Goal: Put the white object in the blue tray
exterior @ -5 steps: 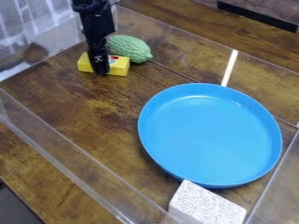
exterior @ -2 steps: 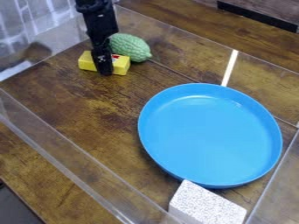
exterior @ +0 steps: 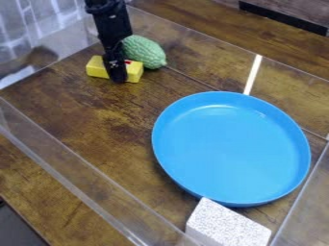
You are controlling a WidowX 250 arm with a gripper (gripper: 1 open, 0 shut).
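The white object, a small speckled sponge-like block, lies at the bottom edge of the view, just in front of the blue tray's near rim. The blue tray is a large round dish on the wooden table, with nothing in it. My black gripper is far from both, at the upper left. It points down and stands open, with its fingertips low over a yellow labelled block. Nothing is lifted.
A green bumpy object sits right behind the yellow block, beside the gripper. Clear plastic walls run along the left and front of the wooden table. A bright strip of glare lies beyond the tray.
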